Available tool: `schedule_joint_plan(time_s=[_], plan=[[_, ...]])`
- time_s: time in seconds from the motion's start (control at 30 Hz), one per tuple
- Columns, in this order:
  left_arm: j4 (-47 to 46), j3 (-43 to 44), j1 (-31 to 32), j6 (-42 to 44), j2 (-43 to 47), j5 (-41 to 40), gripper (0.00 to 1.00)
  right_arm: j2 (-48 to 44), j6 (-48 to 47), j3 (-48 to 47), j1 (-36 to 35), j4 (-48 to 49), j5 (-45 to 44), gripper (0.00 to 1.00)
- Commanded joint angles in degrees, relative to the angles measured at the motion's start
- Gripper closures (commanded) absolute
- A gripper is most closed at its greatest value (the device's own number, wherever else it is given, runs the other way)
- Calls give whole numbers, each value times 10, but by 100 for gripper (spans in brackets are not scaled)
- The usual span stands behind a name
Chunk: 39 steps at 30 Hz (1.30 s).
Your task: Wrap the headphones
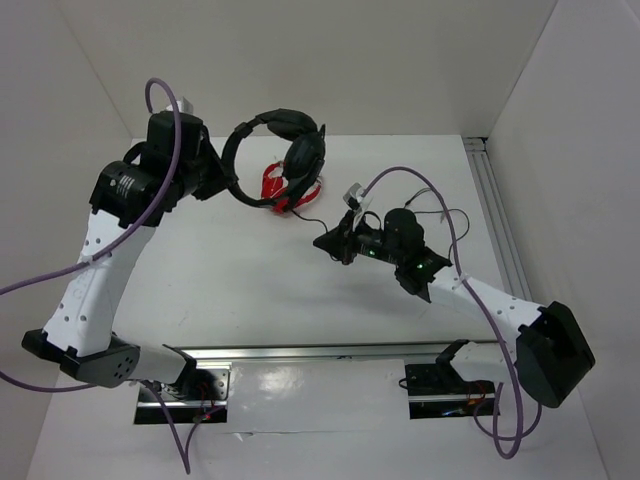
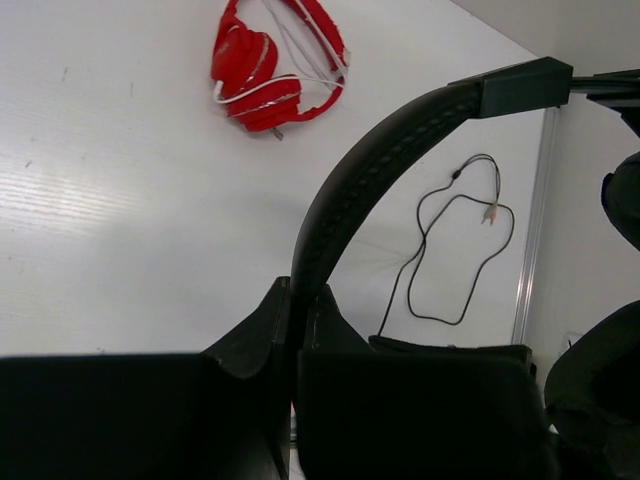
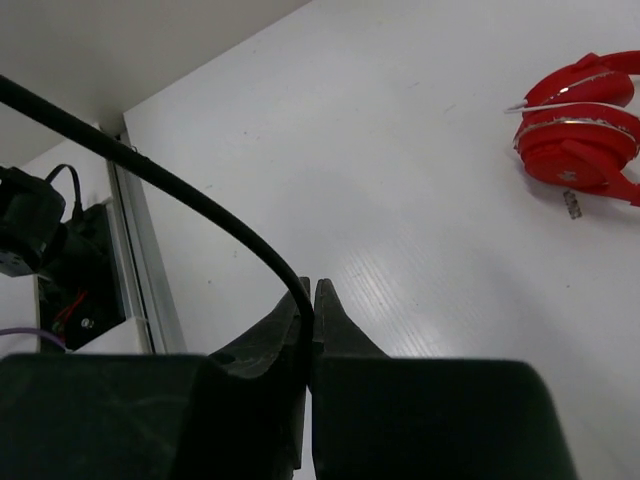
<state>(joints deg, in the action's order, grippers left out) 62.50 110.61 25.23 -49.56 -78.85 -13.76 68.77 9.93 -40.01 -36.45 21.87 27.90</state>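
From above, the left gripper (image 1: 218, 170), at ten o'clock over the white table (image 1: 250, 290), is clamped on the thin padded headband (image 1: 234, 150) of the black over-ear headphones (image 1: 300, 150). They hang lifted near twelve o'clock, over the glossy red plastic headphones (image 1: 272, 185). Their thin black cable (image 1: 312, 217) runs toward the right gripper (image 1: 325, 243) near the centre.

In the left wrist view, the jaws are shut narrow on the headband, which arches up toward one o'clock. The red plastic headphones lie at eleven o'clock, and a loose loop of cable lies on the table at three o'clock.

In the right wrist view, the jaws are nearly together, pinching the cable, which comes in from ten o'clock. The red plastic headphones lie at two o'clock.
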Motion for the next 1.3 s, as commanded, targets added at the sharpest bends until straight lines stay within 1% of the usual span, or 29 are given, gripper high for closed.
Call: schedule_joint_plan(time_s=[0.0,0.03,0.07,0.13,0.17,0.2,0.23,0.27,0.3,0.37,0.4,0.47,0.5,0.57,0.6,0.63,0.73,0.83,0.87,0.9,0.97,1.07,1.1,1.13,1.17,1.2,1.27], plan=[[-36,-9,-21,-6,26,22,100,-28,0,15,-26,47,-43,100],[-36,-15,-21,2,26,8,100,-45,-5,15,-34,36,-83,100],[-36,-15,-21,2,26,-4,100,-57,-5,15,-46,24,-83,100],[-36,-41,-21,8,26,-35,100,-80,-11,15,-85,-13,-153,100],[-29,-50,-21,8,26,-81,100,-92,-17,6,-100,-30,-180,100],[-24,-58,-21,-7,26,-104,100,-114,-23,-1,-116,-65,-238,100],[-13,-76,-21,-13,26,-125,100,-123,-23,-18,-151,-83,-270,100],[-5,-84,-21,-22,26,-170,100,-135,-29,-30,-168,-102,-319,100],[5,-92,-21,-43,26,-190,100,-135,-36,-43,-193,-146,-339,100],[20,-111,-21,-53,26,-240,100,-135,-36,-90,-202,-193,-373,100],[20,-117,-21,-53,26,-248,100,-130,-36,-106,-226,-234,-428,100],[20,-125,-21,-32,19,-255,100,-118,-48,-150,-252,-270,-492,100],[20,-132,-15,-19,9,-255,100,-98,-63,-167,-265,-305,-550,100],[20,-144,6,14,0,-255,100,-69,-80,-201,-286,-342,-579,100],[15,-152,14,37,-6,-250,100,-38,-88,-236,-291,-360,-591,100],[15,-152,22,70,-11,-250,100,-24,-98,-251,-291,-391,-612,100],[24,-167,51,130,-27,-229,100,1,-130,-285,-305,-408,-672,100],[46,-195,84,204,-32,-210,100,7,-172,-290,-311,-408,-715,100],[46,-214,93,217,-22,-201,100,1,-183,-295,-311,-408,-723,100],[26,-225,120,227,-9,-196,100,1,-192,-301,-311,-402,-728,100],[8,-239,143,254,32,-156,100,-5,-215,-301,-311,-397,-744,100],[1,-246,182,271,54,-106,100,-5,-232,-309,-311,-397,-744,99],[1,-253,211,278,65,-97,100,-5,-238,-309,-311,-397,-744,99],[-4,-260,225,285,65,-77,100,-5,-243,-309,-311,-397,-744,99],[-4,-261,241,285,73,-68,100,-5,-243,-309,-311,-397,-749,99],[-4,-269,270,285,73,-68,100,-5,-243,-309,-311,-397,-749,99],[-4,-277,289,285,79,-68,100,-10,-243,-300,-304,-390,-743,99]])
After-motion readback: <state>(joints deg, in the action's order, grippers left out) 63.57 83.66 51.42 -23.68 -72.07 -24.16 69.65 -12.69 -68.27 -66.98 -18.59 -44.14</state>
